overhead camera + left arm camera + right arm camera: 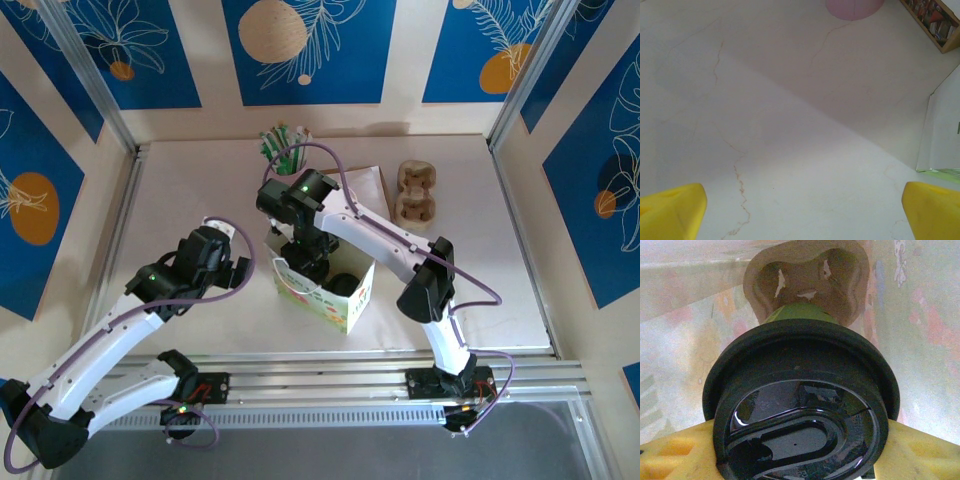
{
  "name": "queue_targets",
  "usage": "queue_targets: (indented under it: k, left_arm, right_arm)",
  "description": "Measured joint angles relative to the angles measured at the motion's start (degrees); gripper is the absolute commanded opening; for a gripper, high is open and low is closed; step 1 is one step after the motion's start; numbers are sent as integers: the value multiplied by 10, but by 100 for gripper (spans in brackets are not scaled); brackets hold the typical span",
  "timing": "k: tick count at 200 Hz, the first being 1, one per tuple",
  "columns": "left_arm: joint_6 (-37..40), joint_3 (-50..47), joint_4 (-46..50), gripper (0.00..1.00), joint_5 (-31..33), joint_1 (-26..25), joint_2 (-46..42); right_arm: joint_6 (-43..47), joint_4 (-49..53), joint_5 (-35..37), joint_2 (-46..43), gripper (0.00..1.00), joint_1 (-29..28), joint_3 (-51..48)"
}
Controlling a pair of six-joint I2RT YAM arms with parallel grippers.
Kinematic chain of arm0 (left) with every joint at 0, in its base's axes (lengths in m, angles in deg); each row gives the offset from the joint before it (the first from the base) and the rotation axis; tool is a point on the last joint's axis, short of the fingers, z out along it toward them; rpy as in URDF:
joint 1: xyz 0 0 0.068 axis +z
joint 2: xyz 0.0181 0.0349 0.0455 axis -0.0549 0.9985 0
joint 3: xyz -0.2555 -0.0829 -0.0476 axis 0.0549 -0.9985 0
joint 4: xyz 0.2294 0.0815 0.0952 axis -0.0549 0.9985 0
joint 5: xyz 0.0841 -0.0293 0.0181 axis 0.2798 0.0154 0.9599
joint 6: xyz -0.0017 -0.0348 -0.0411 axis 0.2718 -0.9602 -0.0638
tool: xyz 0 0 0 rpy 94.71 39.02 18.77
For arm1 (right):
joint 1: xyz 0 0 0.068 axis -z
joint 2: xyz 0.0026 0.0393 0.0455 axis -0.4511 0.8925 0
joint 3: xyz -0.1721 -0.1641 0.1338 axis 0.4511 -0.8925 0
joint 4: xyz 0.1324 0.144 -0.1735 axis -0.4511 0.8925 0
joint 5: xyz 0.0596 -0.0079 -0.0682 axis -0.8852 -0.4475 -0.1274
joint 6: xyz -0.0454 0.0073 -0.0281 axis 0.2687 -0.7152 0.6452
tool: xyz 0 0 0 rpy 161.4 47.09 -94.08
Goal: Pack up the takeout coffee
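Observation:
The takeout coffee [800, 390] is close up in the right wrist view, with its round black lid facing the camera and a strip of green cup body behind it. My right gripper [800, 452] is shut on it, a yellow finger on each side of the lid. Below the cup lies a brown moulded carrier [805, 280], between the printed inner walls of the paper bag [350, 305]. From above, my right gripper [308, 258] reaches down into the open bag. My left gripper [238, 272] hovers open left of the bag, over bare table.
A pink cup of green-and-white sticks [283, 145] stands at the back. A brown two-cup carrier lies at the back right beside a flat white sheet [368, 185]. A dark round shape [347, 284] sits in the bag beside the gripper. Metal rails edge the table.

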Motion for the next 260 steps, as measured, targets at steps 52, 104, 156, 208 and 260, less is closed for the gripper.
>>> queue_targets:
  k: [52, 104, 156, 208, 260]
  left_arm:
    - [0, 0, 0, 100, 0, 0, 0]
    - [0, 0, 0, 100, 0, 0, 0]
    - [0, 0, 0, 100, 0, 0, 0]
    - [0, 0, 0, 100, 0, 0, 0]
    - [0, 0, 0, 100, 0, 0, 0]
  right_arm:
    - [0, -2, 0, 7, 65, 0, 0]
    - [0, -2, 8, 8, 65, 0, 0]
    - [0, -2, 15, 8, 65, 0, 0]
    - [-1, -2, 16, 8, 65, 0, 0]
    - [0, -2, 22, 7, 65, 1, 0]
